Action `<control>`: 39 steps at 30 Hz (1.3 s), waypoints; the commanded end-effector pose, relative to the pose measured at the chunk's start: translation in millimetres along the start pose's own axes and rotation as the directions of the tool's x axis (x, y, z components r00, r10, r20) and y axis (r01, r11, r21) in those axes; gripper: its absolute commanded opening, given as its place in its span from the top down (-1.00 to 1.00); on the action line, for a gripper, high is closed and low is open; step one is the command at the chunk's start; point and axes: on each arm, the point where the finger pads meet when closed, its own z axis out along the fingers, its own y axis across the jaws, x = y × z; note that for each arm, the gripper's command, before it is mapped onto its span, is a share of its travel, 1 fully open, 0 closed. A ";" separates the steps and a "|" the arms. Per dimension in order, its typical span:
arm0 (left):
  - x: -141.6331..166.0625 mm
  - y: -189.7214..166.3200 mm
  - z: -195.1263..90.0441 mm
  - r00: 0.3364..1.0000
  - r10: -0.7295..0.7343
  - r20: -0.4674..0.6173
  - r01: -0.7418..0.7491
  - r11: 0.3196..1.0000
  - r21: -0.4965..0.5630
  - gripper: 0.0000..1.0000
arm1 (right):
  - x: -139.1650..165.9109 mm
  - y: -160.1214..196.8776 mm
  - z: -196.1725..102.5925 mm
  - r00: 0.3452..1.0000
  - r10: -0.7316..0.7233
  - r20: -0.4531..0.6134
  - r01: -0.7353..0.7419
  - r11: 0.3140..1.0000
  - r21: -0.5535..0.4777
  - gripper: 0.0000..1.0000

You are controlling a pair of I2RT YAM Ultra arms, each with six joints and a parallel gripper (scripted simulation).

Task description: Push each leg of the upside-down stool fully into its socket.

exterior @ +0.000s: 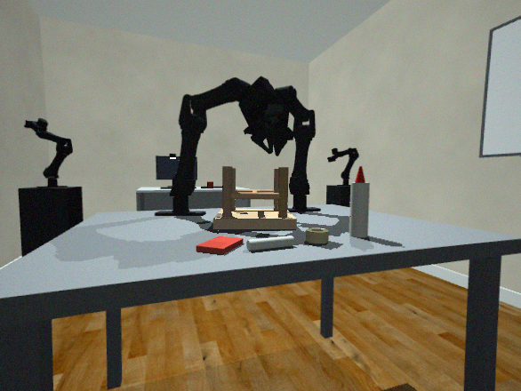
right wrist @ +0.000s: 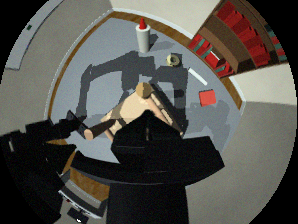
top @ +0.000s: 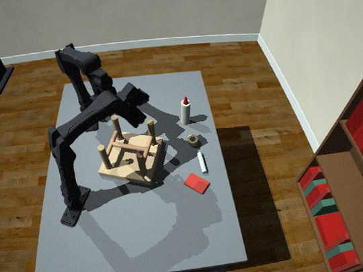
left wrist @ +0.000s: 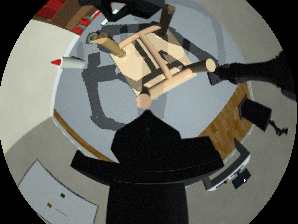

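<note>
Along the near edge of the desk (top: 145,232) (exterior: 156,286) (left wrist: 195,110) (right wrist: 107,42), a red block (top: 196,183) (exterior: 220,244) (right wrist: 207,97), white rod (top: 202,162) (exterior: 270,243) (right wrist: 197,76), ring (top: 193,145) (exterior: 316,238) (right wrist: 173,65) and red-tipped bottle (top: 185,113) (exterior: 359,209) (left wrist: 73,62) (right wrist: 143,38) are resting. Beyond them, the stool (top: 129,177) (exterior: 255,223) (left wrist: 131,72) (right wrist: 127,107) is lying upside down between the near and far edges, its 4 legs pointing up. Above it, the right pincer (top: 139,122) (exterior: 277,152) (right wrist: 147,113) and left pincer (left wrist: 147,113) are hovering, both closed and holding 0 things.

Past the right fingers (top: 140,121) (exterior: 267,146) — a red-tipped white bottle (top: 185,113) (exterior: 359,209) (left wrist: 73,62) (right wrist: 143,40), tape roll (top: 189,143) (exterior: 316,237) (left wrist: 90,38) (right wrist: 169,62), white rod (top: 202,162) (exterior: 270,243) (right wrist: 197,76) and red block (top: 196,183) (exterior: 220,244) (right wrist: 207,97), all on the tabletop (top: 141,232) (exterior: 147,262) (left wrist: 200,107) (right wrist: 105,47).
</note>
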 end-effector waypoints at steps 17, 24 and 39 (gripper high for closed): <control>-93.9 -108.7 19.4 0.943 0.275 0.186 -0.295 0.951 0.092 1.00 | 70.5 -78.2 -51.8 0.954 0.206 -0.218 -0.184 0.976 0.117 1.00; -104.0 -149.4 25.7 0.912 0.352 0.211 -0.380 0.918 0.112 1.00 | 81.8 -97.0 -62.2 0.937 0.259 -0.234 -0.232 0.963 0.137 1.00; -92.9 -139.2 25.0 0.921 0.337 0.195 -0.362 0.926 0.112 1.00 | 85.3 -94.7 -43.5 0.923 0.254 -0.287 -0.222 0.965 0.139 1.00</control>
